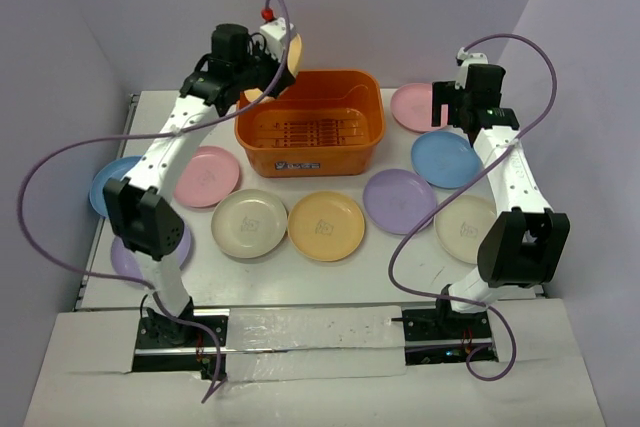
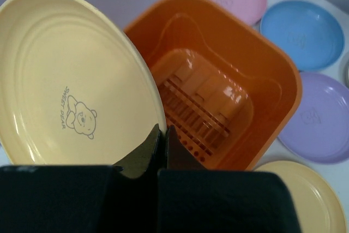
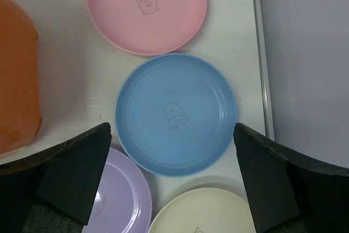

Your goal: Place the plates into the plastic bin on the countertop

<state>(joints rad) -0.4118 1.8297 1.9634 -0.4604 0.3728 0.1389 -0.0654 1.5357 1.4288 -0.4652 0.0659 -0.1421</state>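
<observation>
The orange plastic bin (image 1: pixel 310 117) stands at the back middle of the white countertop (image 1: pixel 400 267), and its slotted floor is bare. My left gripper (image 1: pixel 270 69) is shut on the rim of a yellow-orange plate (image 1: pixel 291 53), held on edge above the bin's far left corner. In the left wrist view my gripper (image 2: pixel 162 135) pinches this plate (image 2: pixel 71 80) beside the bin (image 2: pixel 218 96). My right gripper (image 1: pixel 450 107) is open and empty, hovering (image 3: pixel 172 135) over a blue plate (image 3: pixel 175 114) and near a pink plate (image 3: pixel 147 9).
More plates lie flat round the bin: pink (image 1: pixel 206 176), cream (image 1: pixel 249 222), yellow-orange (image 1: pixel 326 225), lavender (image 1: pixel 398 200), cream (image 1: pixel 465 227), blue (image 1: pixel 445 159), pink (image 1: pixel 412 107). A blue plate (image 1: pixel 105 185) and a lavender plate (image 1: pixel 125 257) lie under the left arm.
</observation>
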